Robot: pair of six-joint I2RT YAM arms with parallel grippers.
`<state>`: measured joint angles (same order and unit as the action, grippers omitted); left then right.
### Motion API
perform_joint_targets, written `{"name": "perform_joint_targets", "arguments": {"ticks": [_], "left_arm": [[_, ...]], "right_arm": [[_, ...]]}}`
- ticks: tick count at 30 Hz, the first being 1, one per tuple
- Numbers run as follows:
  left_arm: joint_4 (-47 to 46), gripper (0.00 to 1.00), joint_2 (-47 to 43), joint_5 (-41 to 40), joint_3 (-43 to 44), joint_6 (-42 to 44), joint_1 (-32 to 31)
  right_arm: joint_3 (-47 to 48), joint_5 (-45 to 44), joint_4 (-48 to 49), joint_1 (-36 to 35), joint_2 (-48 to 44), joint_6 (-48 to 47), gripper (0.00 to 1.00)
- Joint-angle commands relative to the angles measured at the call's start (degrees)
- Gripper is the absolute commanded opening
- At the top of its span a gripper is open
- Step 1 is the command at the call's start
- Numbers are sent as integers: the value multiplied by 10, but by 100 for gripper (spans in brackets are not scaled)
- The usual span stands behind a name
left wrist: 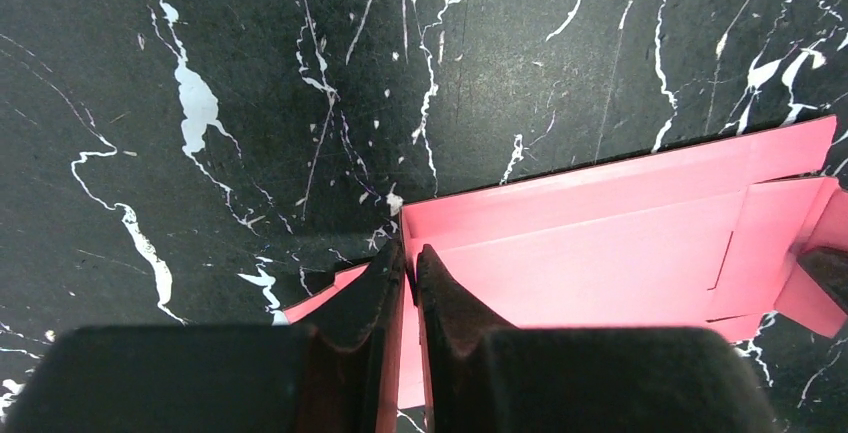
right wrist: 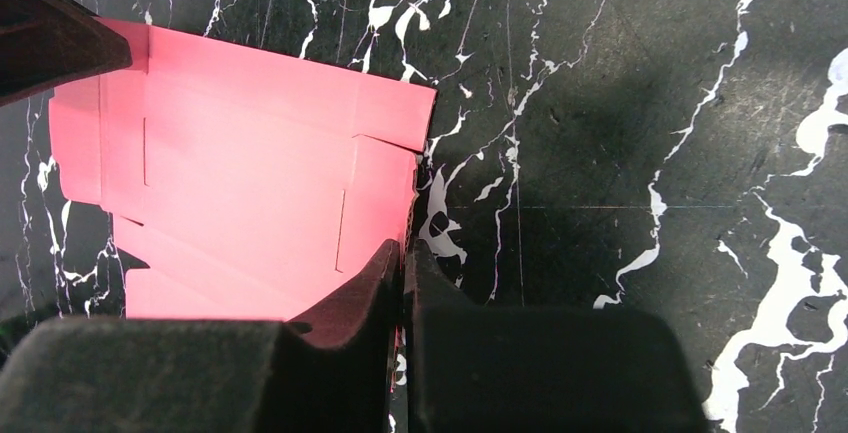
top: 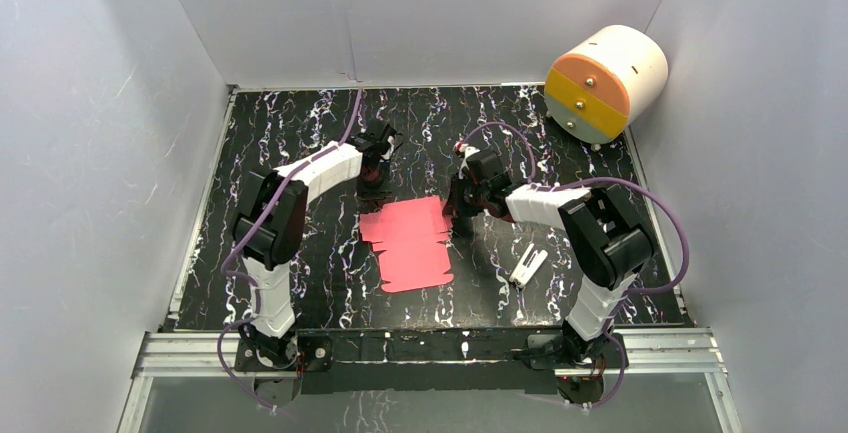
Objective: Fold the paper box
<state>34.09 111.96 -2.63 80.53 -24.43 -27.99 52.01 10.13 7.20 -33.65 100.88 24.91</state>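
Gently, with left gripper [left wrist: 410,265] and right gripper [right wrist: 403,265] pinching opposite edges of the paper box [top: 410,243] (mostly flat), raise both evenly along creases.

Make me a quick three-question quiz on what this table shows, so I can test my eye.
1. True or false: the box touches the cylinder.
2. The left gripper pinches: A nothing; B the box's edge; C the cylinder.
3. In which corner does the cylinder stand?

Key
1. False: the box lies mid-table, well apart from it.
2. B
3. The far right corner.
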Motion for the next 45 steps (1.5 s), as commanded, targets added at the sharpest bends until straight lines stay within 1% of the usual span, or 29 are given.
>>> {"name": "perform_joint_targets", "arguments": {"ticks": [1,7,13,18,24,28,35,45], "left_arm": [[21,6,-5,-17,22,3,-12],[11,0,-37,-42,-3,3,-12],[-18,0,-71,-43,-41,-1,-12],[-31,0,-91,-38,-50,-4,-12],[-55,0,-137,-38,-73,-8,-12],[-64,0,-156,-39,-87,-11,-12],[-79,0,-176,-28,-99,-19,-12],[-80,0,-179,-24,-100,-23,-12]], "right_arm": [[21,-8,11,-10,-26,-3,15],[22,5,7,-4,-47,-24,31],[25,12,5,11,-81,-27,49],[31,31,9,22,-69,-8,57],[12,97,52,50,-49,29,63],[4,132,80,57,-38,44,64],[-1,162,117,63,-9,66,63],[-12,211,164,73,24,79,53]]}}
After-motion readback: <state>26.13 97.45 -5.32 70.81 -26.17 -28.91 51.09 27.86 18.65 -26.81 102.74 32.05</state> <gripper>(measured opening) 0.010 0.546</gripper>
